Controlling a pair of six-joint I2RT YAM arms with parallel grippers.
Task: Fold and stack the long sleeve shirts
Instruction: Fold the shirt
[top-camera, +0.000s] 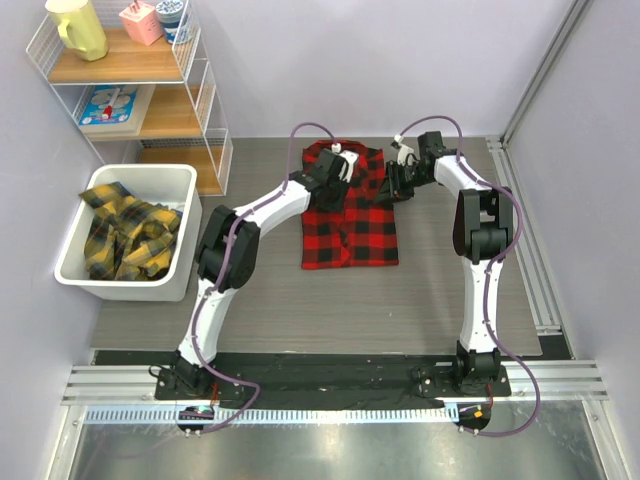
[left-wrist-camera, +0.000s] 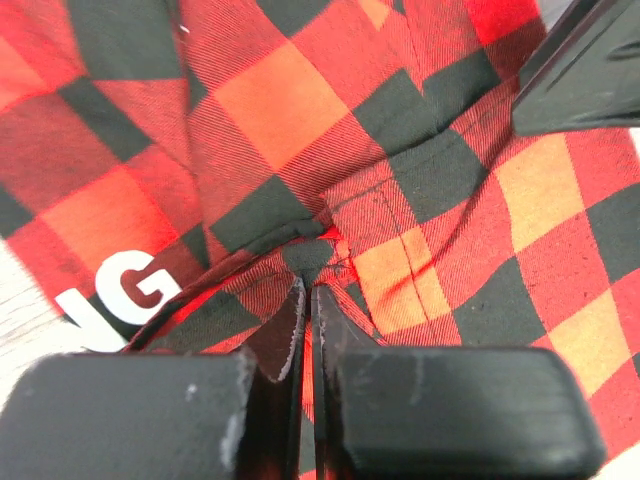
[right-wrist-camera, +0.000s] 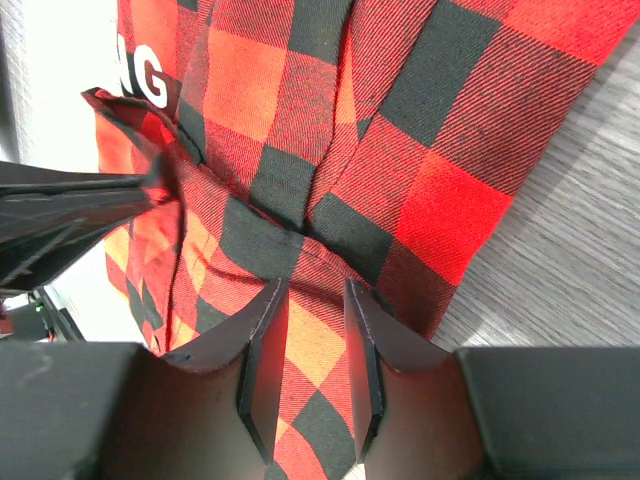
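A red-and-black long sleeve shirt (top-camera: 350, 225) lies partly folded at the table's far middle. Its white lettering (left-wrist-camera: 130, 290) shows beside my left gripper (left-wrist-camera: 308, 285), which is shut on a pinched ridge of the cloth near the shirt's top left (top-camera: 338, 168). My right gripper (right-wrist-camera: 315, 285) is at the shirt's top right edge (top-camera: 395, 182). Its jaws are part open over the same shirt (right-wrist-camera: 330, 100). Yellow-and-black shirts (top-camera: 125, 235) lie crumpled in a bin at the left.
The white bin (top-camera: 130, 290) stands at the table's left. Behind it is a wire shelf (top-camera: 190, 100) with a yellow jug (top-camera: 78, 28) and small boxes. Metal rails run along the right side and the near edge.
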